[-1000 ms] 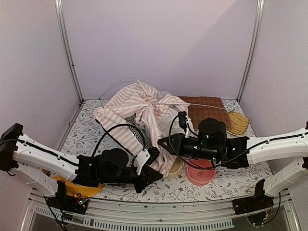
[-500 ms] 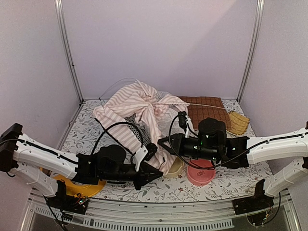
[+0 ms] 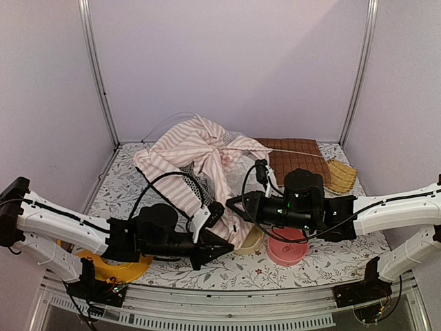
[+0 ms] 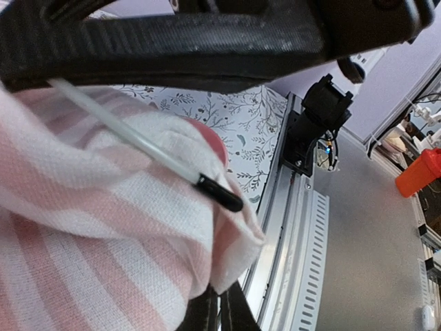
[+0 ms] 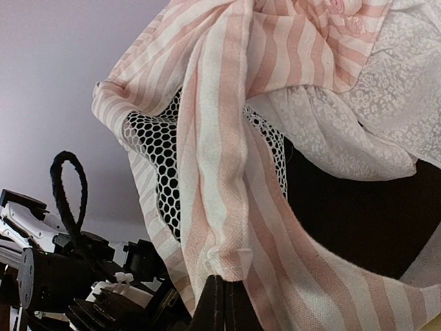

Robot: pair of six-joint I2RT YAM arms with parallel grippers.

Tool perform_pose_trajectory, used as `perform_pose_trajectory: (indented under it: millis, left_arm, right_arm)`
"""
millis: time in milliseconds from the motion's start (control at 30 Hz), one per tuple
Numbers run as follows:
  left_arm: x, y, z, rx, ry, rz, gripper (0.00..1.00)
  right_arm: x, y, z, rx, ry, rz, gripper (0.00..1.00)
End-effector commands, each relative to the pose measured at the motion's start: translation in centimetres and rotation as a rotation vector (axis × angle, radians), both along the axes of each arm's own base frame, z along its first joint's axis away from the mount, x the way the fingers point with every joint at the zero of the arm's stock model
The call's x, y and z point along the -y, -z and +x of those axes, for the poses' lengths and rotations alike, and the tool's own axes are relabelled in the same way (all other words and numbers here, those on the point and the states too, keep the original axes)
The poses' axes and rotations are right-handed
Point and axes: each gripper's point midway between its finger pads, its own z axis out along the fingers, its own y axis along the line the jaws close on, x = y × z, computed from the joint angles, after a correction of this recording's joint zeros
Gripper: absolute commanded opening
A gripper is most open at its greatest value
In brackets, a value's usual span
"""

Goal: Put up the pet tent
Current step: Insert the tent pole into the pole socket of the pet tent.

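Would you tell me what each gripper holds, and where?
Both hold the pet tent: left gripper at a fabric edge by a pole tip, right gripper at a hemmed corner.

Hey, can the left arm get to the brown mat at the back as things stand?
Probably not. The left gripper is shut on the tent, so it would have to let go first. The mat lies far back on the right, beyond the tent heap, and the right arm crosses the way.
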Motion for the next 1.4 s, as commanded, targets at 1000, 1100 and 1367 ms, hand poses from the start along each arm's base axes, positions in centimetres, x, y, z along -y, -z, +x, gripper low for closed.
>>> perform_pose_trajectory:
  millis: [1000, 1100, 1367]
  left_arm:
    - [0.9, -5.9, 2.7, -0.202, -0.067, -0.191, 0.32]
    - [-0.3, -6.1, 4.0, -0.203, -0.168, -0.158, 0.31]
    - [-5.2, -4.4, 8.2, -0.23, -0.515, -0.059, 0.37]
  right_arm:
    - [2.2, 4.1, 0.8, 0.039, 0.063, -0.181, 0.0]
    - [1.9, 4.1, 0.5, 0.046, 0.033, -0.185, 0.0]
    - [0.9, 4.9, 0.2, 0.044, -0.008, -0.183, 0.0]
